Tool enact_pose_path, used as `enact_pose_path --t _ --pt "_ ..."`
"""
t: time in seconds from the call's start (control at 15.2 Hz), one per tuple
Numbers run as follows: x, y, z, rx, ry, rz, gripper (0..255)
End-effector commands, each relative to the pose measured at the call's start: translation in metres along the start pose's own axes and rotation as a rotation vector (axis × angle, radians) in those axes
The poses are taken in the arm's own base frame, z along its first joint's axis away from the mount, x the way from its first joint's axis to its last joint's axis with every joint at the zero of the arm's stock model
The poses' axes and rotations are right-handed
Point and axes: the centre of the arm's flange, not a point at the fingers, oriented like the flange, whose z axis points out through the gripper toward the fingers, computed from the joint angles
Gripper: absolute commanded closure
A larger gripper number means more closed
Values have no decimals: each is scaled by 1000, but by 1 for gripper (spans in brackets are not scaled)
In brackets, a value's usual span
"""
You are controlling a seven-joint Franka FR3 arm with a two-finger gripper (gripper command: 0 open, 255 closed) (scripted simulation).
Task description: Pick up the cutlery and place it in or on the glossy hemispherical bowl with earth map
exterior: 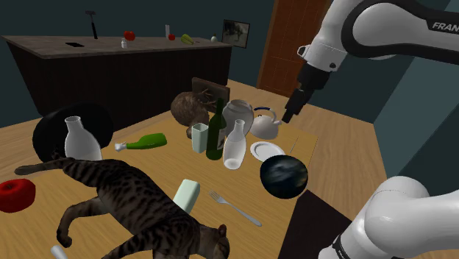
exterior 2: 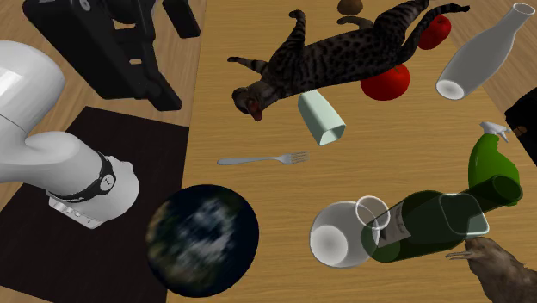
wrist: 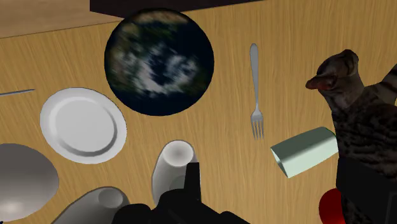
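Currently my gripper [exterior: 288, 118] hangs above the table [exterior: 338, 147]; I cannot tell its jaws' state. Fork [exterior: 235, 209] lies near the bowl [exterior: 284, 176], not touching.

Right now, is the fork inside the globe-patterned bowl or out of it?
Out. The fork lies flat on the wooden table, apart from the bowl.

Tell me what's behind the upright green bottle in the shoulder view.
Behind the upright green bottle stand a pale round jar and a brown bird figure. The bottle covers the jar's near edge and anything low between them.
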Motion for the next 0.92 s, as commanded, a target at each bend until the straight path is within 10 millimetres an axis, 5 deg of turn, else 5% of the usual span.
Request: enact_pose_path --t 0.0,0.86 --pt "0 0 0 0 0 0 0" --pt "32 -52 162 -23 -33 56 0"
